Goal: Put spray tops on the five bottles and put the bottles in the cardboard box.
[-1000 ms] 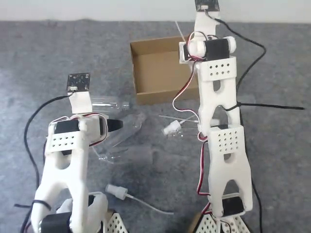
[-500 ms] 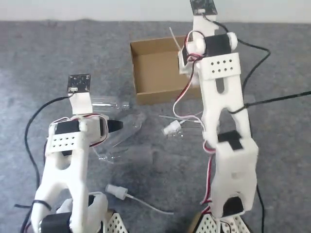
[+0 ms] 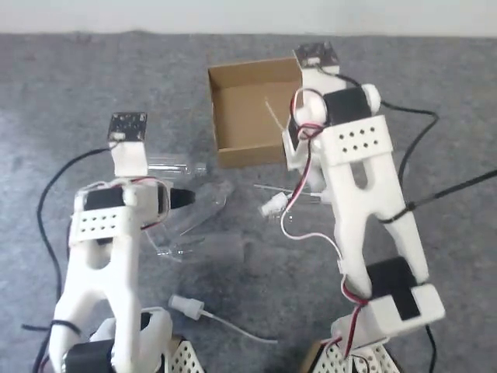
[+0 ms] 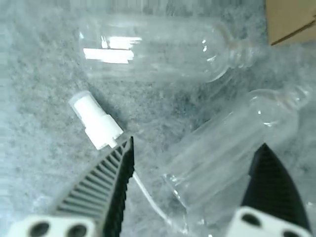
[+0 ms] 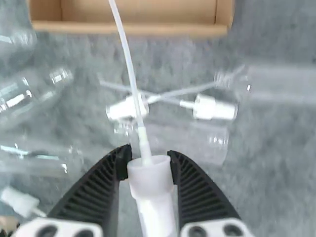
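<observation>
Grey table [image 3: 70, 78]: my right hand [image 5: 148, 155] pinches a white plastic spray top [image 5: 150, 190] (tube foremost); my left hand [image 4: 192, 173] gapes, empty.

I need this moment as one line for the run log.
left gripper: open over lying bottle | right gripper: shut on spray top | cardboard box: open

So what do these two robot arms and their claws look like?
Both the left arm and right arm are white plastic shells dotted with small holes, with black motors at the joints, thin red and white wires and black cables looping outside. The left gripper and right gripper have black fingers, mostly ridged.
</observation>
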Motion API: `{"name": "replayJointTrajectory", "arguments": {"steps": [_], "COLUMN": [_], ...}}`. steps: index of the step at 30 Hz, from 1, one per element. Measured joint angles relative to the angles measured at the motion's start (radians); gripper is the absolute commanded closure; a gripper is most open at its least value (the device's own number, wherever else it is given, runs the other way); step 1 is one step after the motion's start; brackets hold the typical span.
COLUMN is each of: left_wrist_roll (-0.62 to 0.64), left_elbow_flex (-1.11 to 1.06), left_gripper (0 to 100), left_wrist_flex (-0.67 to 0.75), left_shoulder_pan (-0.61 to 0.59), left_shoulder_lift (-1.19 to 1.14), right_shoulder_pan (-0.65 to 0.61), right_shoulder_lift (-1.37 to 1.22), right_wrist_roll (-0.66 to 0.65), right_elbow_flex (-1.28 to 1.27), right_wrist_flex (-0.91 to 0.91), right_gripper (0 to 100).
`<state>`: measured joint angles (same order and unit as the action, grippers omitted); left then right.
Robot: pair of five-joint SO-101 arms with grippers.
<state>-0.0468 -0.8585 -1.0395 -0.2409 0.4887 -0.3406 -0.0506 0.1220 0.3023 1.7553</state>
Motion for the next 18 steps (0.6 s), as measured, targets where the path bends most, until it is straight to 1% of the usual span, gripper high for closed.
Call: {"name": "replayJointTrajectory", "arguments": {"steps": [2, 6, 9, 11, 15, 18], "left_wrist_roll": [-0.046, -0.178, -0.305, -0.367, -0.417, -0.420], "left_elbow_flex": [0.069, 0.198, 0.255, 0.290, 0.374, 0.454], "left_gripper": [68, 68, 68, 68, 68, 68], "left_wrist_flex": [-0.058, -0.152, -0.212, -0.241, -0.262, -0.287], "left_shoulder_pan": [0.000, 0.006, 0.046, 0.077, 0.121, 0.137], "left_shoulder_lift": [0.000, 0.000, -0.014, -0.058, -0.222, -0.350], "right_shoulder_pan": [-0.002, 0.000, 0.000, -0.002, -0.002, 0.011], "right_shoulder_lift": [0.034, 0.115, 0.178, 0.218, 0.301, 0.362], "right_wrist_roll": [0.000, 0.000, 0.000, 0.000, 0.000, 0.000], "right_elbow_flex": [-0.058, -0.178, -0.264, -0.333, -0.494, -0.618], "right_wrist_flex": [0.000, 0.000, -0.002, -0.012, -0.092, -0.183], "right_gripper": [99.2, 99.2, 99.2, 99.2, 99.2, 99.2]}}
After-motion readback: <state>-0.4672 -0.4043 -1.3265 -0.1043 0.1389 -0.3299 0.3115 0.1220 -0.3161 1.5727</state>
